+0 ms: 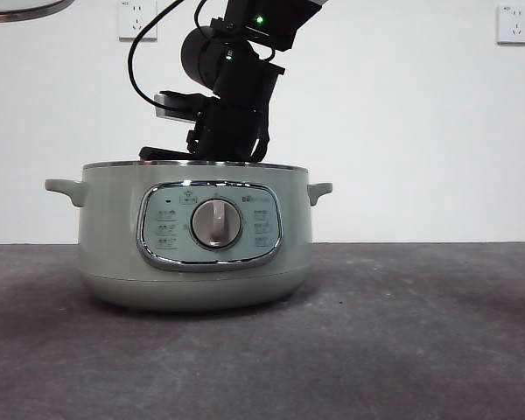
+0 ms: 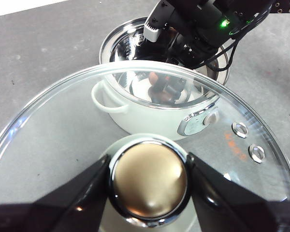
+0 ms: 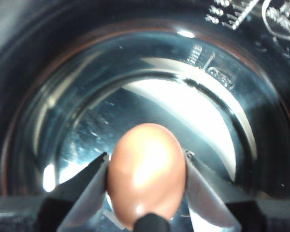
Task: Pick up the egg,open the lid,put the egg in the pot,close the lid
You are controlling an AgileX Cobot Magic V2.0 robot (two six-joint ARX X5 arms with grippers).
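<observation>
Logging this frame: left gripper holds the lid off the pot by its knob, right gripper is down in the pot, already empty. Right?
Not quite. The right gripper isn't empty: the right wrist view shows its jaws shut on the egg inside the pot. The rest holds: the left gripper grips the lid by its knob, clear of the pot.

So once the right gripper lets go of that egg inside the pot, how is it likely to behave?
The egg is smooth and oval, so it will probably roll on the pot's shiny curved steel floor. Its shell looks thin; a drop may crack it. The right gripper pinches only its sides, so it could slip.
</observation>
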